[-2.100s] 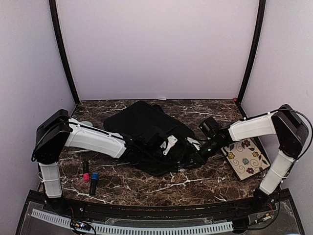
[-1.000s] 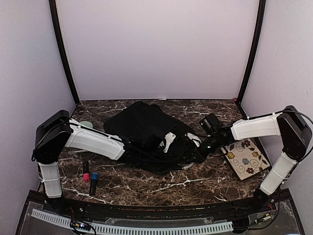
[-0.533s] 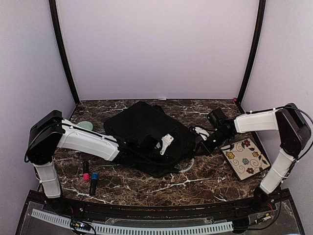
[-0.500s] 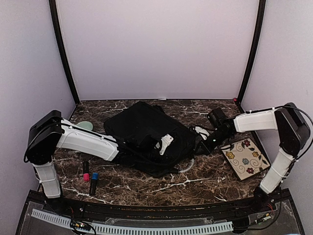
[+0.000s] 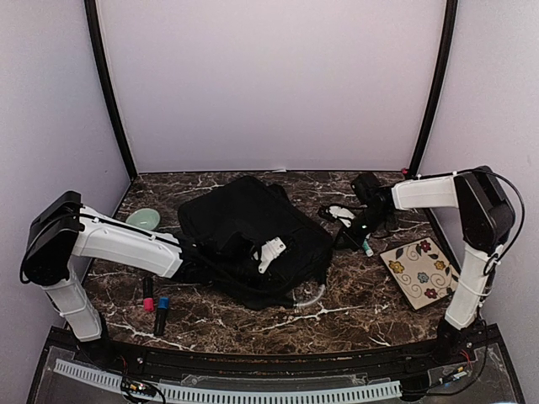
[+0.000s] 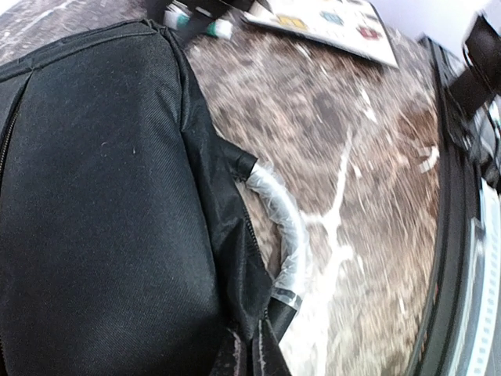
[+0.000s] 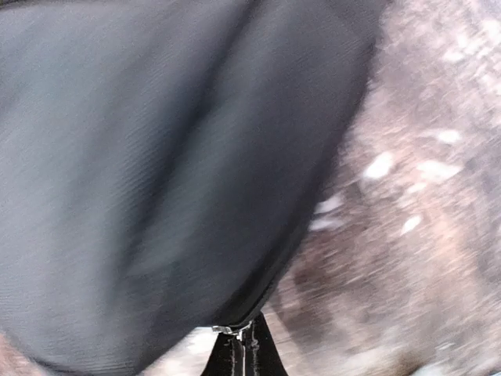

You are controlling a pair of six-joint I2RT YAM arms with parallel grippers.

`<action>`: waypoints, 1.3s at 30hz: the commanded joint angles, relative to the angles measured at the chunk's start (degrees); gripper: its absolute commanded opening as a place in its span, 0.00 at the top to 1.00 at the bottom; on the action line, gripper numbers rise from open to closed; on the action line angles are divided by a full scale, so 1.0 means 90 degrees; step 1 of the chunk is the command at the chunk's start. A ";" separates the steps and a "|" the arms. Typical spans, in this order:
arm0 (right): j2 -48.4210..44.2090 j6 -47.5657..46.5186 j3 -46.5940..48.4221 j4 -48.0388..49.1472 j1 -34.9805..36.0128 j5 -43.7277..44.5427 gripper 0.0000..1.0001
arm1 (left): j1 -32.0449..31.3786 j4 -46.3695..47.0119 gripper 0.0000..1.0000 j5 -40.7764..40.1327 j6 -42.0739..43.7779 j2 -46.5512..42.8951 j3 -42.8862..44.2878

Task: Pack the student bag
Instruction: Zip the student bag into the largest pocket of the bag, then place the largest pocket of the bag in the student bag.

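Two pincers, both pressed together. The left gripper [image 6: 252, 356] pinches the student bag [image 5: 248, 223] beside its wrapped handle [image 6: 286, 235]; the right gripper [image 7: 243, 348] nips its zip edge. Bag lies flat, mid-table [image 5: 337, 311].

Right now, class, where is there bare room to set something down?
Free: the near strip of tabletop before the student bag, between the two markers and the floral notebook; also the back-left corner behind the green bowl. Crowded: between bag and notebook, where the right gripper and a green-capped marker sit.
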 commanded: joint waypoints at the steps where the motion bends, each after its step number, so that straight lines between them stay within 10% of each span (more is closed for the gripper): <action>1: 0.0321 -0.0752 0.0468 0.0140 -0.0258 0.0773 1.00 | -0.0173 -0.0990 1.00 0.0635 0.0490 -0.0562 -0.0193; 32: 0.1644 -0.0569 0.2379 0.0028 -0.0261 0.1032 0.92 | -0.0594 -0.1511 1.00 -0.0280 0.1242 -0.0744 -0.0411; 39: 0.0411 -0.0226 0.1555 0.0135 -0.0284 0.0966 0.68 | -0.0594 -0.1856 0.56 -0.0614 0.0972 -0.1190 -0.0114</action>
